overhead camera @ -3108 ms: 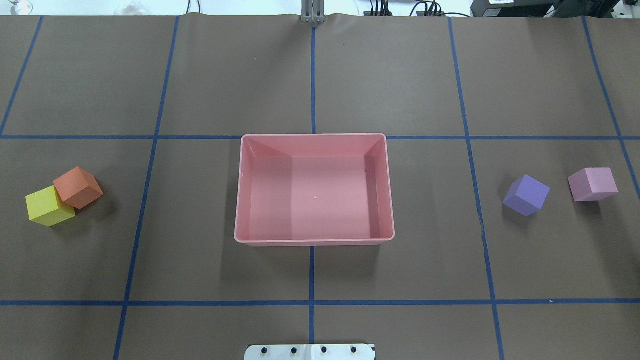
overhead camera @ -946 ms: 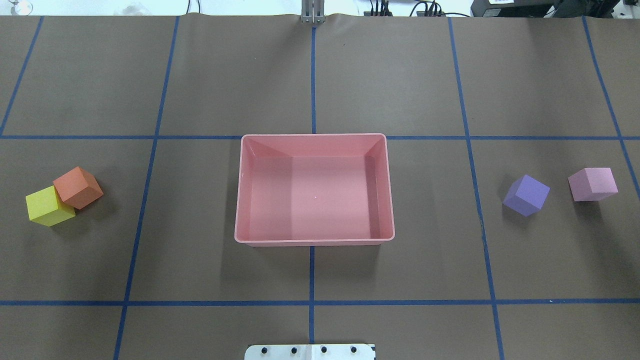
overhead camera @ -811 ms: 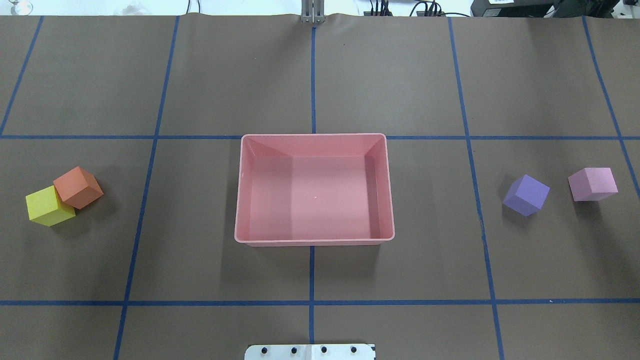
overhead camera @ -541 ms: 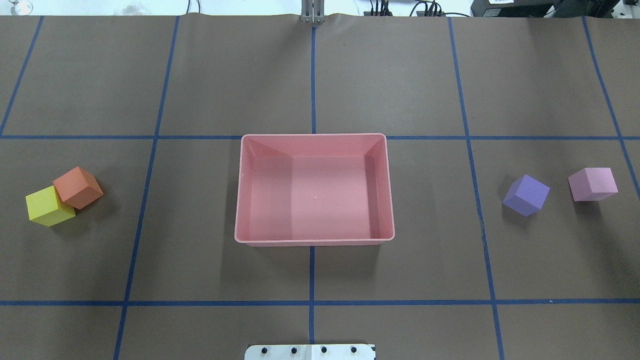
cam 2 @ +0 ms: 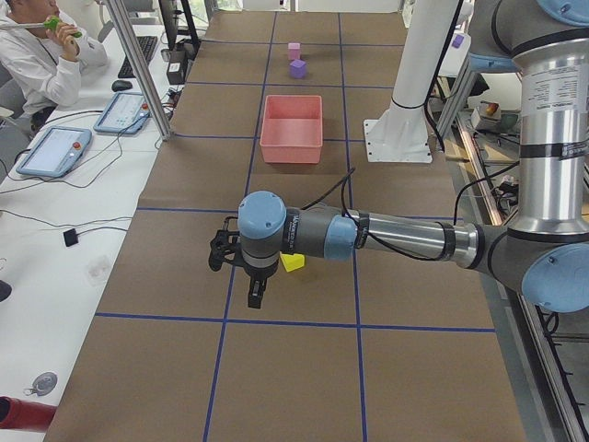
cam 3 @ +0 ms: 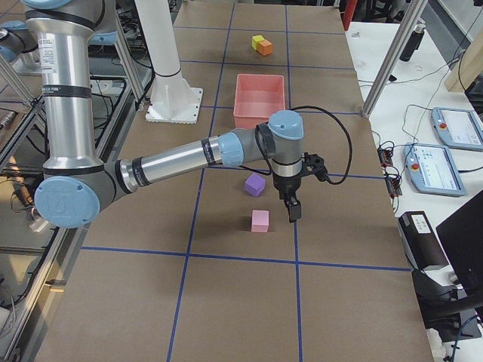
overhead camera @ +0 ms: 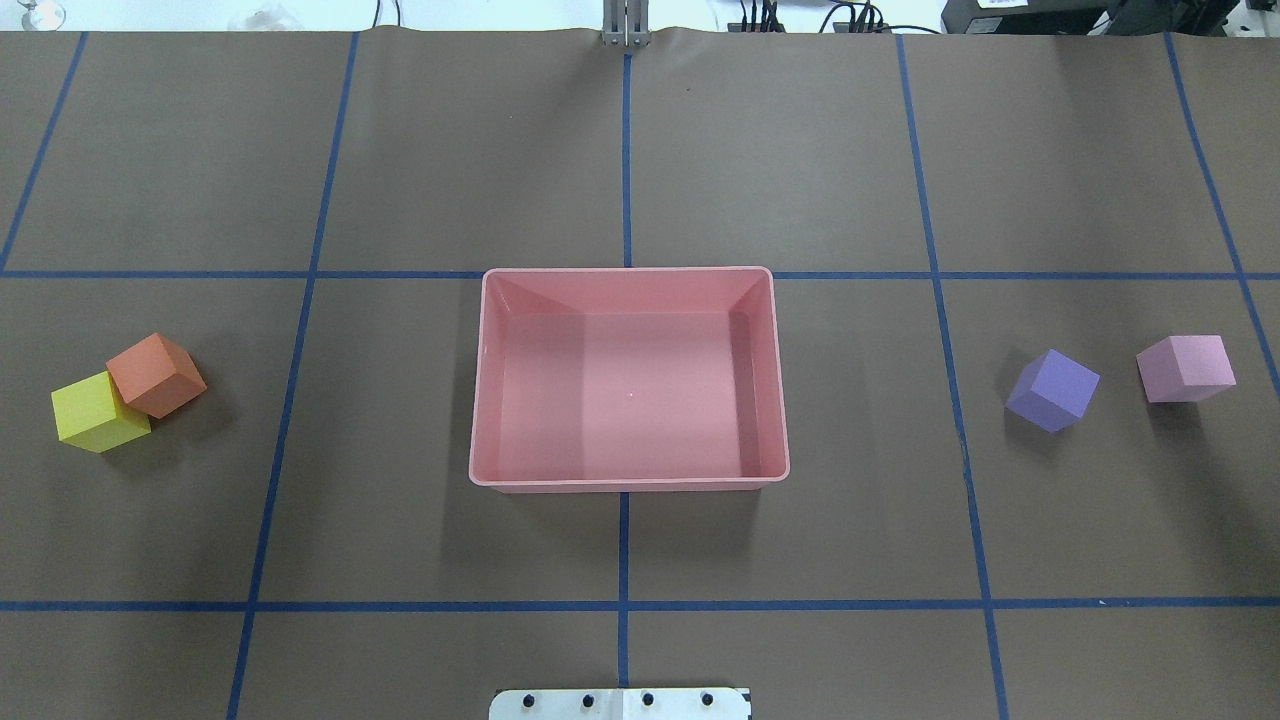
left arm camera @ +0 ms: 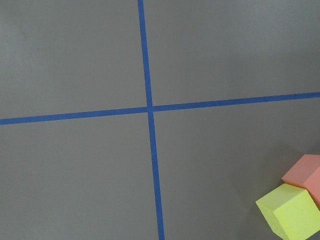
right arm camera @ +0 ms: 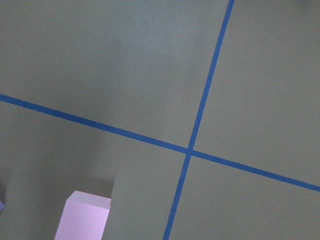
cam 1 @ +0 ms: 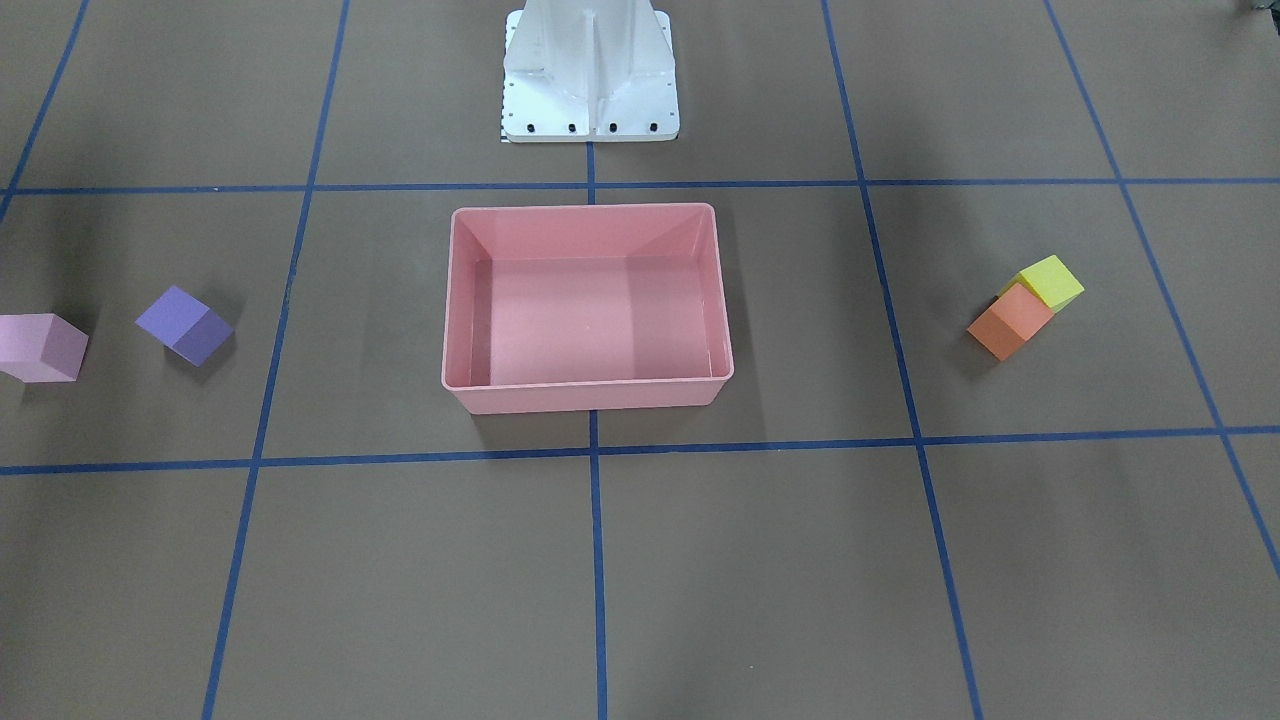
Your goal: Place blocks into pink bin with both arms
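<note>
Brown table [overhead camera: 800,150], blue tape grid [overhead camera: 624,550]; white base mount [cam 1: 590,80] near pink bin [overhead camera: 630,400].

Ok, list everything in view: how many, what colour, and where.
pink bin: one, salmon pink, table centre, empty
yellow cube: one, yellow, robot's left
orange cube: one, orange, touching yellow cube, bin side
purple cube: one, purple, robot's right
light pink cube: one, pale pink, outside purple cube
table: one, brown, blue tape grid
base mount: one, white, robot's table edge
person: one, white top, side bench
left arm: one, grey; left gripper black, by yellow cube
right arm: one, grey; right gripper black, by light pink cube
</note>
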Controlling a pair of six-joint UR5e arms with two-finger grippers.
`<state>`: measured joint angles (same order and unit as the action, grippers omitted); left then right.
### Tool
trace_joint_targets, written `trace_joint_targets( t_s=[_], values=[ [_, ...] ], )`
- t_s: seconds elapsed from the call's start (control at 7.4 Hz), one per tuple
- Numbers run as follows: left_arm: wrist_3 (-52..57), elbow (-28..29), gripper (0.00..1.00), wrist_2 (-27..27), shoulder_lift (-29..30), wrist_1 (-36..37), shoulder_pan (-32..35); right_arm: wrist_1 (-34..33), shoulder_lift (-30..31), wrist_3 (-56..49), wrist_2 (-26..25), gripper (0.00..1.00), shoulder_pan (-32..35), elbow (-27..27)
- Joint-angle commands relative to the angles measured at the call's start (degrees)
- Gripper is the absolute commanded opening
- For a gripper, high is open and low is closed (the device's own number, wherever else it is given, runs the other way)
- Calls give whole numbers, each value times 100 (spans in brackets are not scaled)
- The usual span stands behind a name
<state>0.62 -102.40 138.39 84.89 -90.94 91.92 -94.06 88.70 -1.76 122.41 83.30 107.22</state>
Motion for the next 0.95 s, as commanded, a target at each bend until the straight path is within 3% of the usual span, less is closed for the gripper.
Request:
trace_joint_targets(
  t_s=[0.0,0.81],
  values=[
    [0,-8,100,4,-8,-3,2,1,-1,0,-7,100,-6,1],
    [-27,-52,100,240,-8,23,-7,10,-54,-18,-7,100,-76,97]
  ],
)
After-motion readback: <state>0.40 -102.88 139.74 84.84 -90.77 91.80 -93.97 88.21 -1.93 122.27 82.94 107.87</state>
